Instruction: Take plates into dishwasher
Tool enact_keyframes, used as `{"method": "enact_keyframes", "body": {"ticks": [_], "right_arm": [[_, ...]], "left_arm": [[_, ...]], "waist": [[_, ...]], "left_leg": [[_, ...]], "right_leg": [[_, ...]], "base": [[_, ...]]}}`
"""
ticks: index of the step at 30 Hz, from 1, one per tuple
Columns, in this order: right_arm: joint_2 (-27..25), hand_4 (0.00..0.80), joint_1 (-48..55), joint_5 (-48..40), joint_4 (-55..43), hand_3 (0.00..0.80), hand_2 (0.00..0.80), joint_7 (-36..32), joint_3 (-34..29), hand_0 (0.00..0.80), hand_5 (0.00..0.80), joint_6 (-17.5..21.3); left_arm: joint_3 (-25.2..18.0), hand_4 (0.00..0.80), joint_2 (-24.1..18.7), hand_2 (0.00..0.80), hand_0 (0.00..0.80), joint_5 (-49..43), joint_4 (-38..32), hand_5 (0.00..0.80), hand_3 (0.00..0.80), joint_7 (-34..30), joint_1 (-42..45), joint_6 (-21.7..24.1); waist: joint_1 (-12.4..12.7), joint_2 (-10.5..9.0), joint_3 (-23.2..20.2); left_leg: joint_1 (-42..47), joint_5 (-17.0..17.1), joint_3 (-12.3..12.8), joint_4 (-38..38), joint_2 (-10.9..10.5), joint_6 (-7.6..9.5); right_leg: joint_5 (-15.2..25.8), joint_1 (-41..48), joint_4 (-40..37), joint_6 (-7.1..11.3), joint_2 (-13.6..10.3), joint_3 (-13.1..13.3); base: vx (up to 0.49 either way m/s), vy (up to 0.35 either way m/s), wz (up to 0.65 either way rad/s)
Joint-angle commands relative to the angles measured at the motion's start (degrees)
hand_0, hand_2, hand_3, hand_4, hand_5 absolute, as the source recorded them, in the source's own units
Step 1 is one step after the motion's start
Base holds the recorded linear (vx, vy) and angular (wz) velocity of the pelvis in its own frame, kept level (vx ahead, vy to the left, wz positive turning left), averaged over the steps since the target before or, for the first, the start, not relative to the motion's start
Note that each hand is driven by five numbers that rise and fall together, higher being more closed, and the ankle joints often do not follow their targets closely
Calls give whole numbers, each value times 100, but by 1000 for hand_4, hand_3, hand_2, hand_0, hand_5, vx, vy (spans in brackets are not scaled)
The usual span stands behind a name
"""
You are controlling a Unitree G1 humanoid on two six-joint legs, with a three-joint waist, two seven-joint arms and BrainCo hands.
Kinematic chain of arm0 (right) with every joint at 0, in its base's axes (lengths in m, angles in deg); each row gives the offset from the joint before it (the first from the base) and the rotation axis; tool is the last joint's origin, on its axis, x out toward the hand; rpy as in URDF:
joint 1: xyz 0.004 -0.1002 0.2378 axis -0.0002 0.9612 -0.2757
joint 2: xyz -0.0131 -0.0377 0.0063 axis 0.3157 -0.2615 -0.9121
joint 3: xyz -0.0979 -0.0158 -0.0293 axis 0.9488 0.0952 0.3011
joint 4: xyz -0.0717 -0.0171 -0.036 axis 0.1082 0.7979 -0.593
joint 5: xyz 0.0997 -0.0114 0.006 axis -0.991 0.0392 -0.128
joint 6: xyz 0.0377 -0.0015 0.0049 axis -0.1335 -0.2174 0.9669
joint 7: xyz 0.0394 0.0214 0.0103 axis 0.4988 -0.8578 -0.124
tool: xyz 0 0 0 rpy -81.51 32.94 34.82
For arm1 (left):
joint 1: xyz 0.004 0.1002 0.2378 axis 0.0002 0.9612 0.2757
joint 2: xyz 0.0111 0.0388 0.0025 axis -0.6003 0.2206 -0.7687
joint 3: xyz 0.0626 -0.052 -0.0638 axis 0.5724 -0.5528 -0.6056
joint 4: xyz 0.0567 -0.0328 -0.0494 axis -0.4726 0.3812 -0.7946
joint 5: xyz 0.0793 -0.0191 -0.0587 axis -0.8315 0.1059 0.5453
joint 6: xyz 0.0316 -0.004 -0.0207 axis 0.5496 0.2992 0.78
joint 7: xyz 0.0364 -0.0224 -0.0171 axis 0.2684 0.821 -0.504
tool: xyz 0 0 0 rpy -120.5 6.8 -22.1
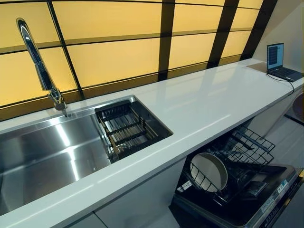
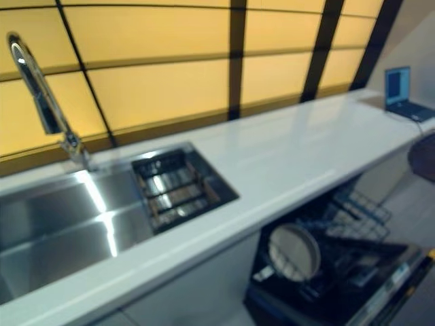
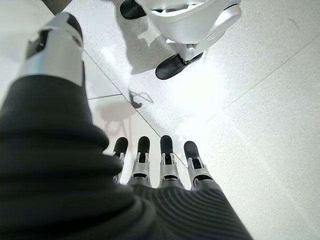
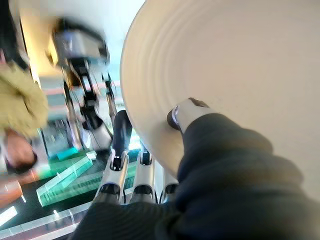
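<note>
1. Cream ceramic: the plate [image 4: 235, 65] is pinched in the right hand [image 4: 150, 175], thumb on one face and fingers behind the rim; it shows in the right wrist view, and its edge at the right of both eye views, clear of the dishwasher. The left hand [image 3: 165, 165] hangs over the floor [image 3: 260, 125], fingers straight, carrying nothing.
2. Risk, grip: the hold is a rim pinch on a smooth glazed surface, so the plate could slip or rotate during the carry.
3. Risk, placement: the dishwasher rack [image 1: 237, 161] is wire, and another plate [image 1: 209, 172] already stands on edge in it. A misjudged approach could knock the two together or catch the rim on a tine.
4. Surface: white glossy tabletop [image 1: 204, 104], with a steel sink [image 1: 42, 156], a drain basket [image 1: 126, 128], a tall faucet [image 1: 38, 64] and a laptop [image 1: 280, 61] at the far end.
5. Room: amber panels [image 1: 118, 57] in dark frames behind; pale floor.
</note>
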Motion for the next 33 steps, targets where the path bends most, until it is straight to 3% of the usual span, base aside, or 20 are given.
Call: {"method": "enact_keyframes", "body": {"ticks": [1,15,23,33], "right_arm": [[307,800,-26,-614,120,800,800,122,-325,800,800,-165],[1357,800,635,-1537,68,800,800,662,-959,800,800,-287],[1592,800,711,-1527,117,800,800,684,-920,800,800,-387],[1657,800,695,-1599,165,800,800,846,-840,800,800,-368]], "left_arm": [[-98,0,-415,0,0,-403,310,0,0,-64,-11,-11],[-24,0,-376,0,0,-469,300,0,0,-53,50,13],[10,0,-402,0,0,-449,220,0,0,-16,100,42],[120,0,-404,0,0,-203,119,0,0,64,42,219]], "waist": [[89,-415,-173],[181,-207,-60],[221,-112,48],[212,167,396]], "left_leg": [[116,-158,-212,-23,-43,-63],[68,-128,-235,-23,-22,-82],[-6,-95,-277,-23,-59,-72],[-282,-16,-332,-23,-109,-68]], "right_leg": [[125,259,8,675,-322,-181],[84,248,8,642,-385,-363],[95,192,8,640,-423,-421],[153,-94,8,621,-490,-438]], "base": [[33,-40,-4],[14,-41,0],[-4,-55,2],[-69,-21,-3]]}}
